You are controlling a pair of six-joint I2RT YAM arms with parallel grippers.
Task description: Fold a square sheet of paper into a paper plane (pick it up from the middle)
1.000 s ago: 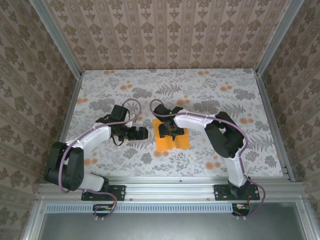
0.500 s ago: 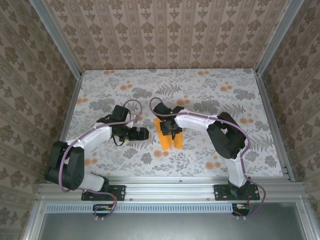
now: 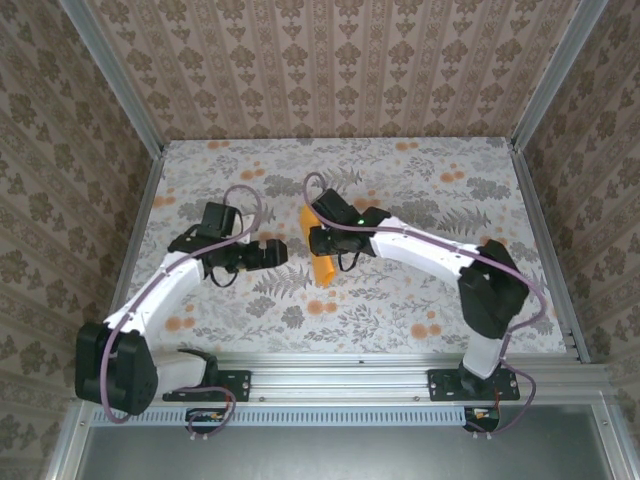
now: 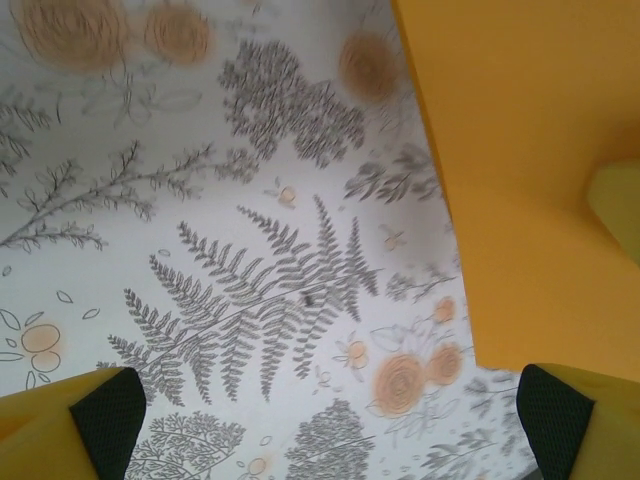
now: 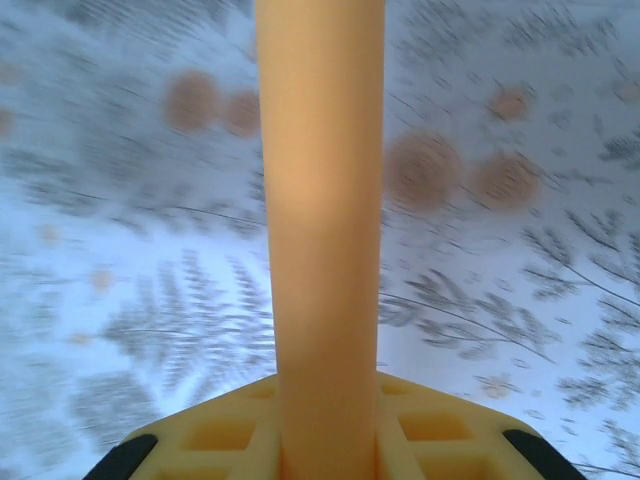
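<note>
We've got the right end effector (image 3: 316, 240) pinching the square sheet of paper (image 3: 322, 268) mid-sheet, first fold. The left end effector (image 3: 278, 251) is spread wide, and probably needs to press the crease next.

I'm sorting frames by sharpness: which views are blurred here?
Right wrist: table print motion-smeared, paper sheet close and soft. Left wrist: print crisp at centre, softer toward the top. Top external: sharp, evenly lit, no glare.
</note>
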